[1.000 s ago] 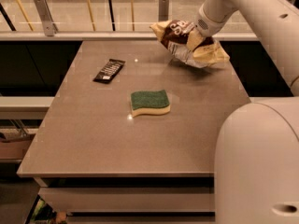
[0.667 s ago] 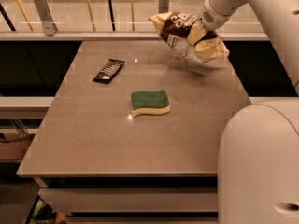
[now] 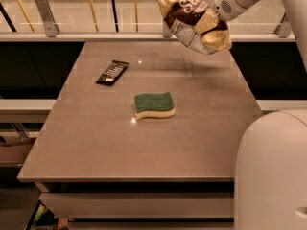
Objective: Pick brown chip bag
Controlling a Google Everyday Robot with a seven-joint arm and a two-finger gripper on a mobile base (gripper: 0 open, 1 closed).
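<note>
The brown chip bag (image 3: 192,22) is a wrinkly foil bag with a dark brown middle, white lettering and pale yellow ends. It hangs in the air above the far right part of the table (image 3: 144,143), clear of the surface. My gripper (image 3: 215,19) is at the top right, shut on the bag's right side; the bag hides its fingertips. The white arm comes in from the upper right corner.
A green sponge (image 3: 153,105) lies near the middle of the table. A small flat dark wrapper (image 3: 112,72) lies at the far left. A railing with posts (image 3: 45,14) runs behind the table. The robot's white body (image 3: 271,171) fills the lower right.
The gripper has lifted the chip bag up and away from the table. The sponge and the wrapper have not moved.
</note>
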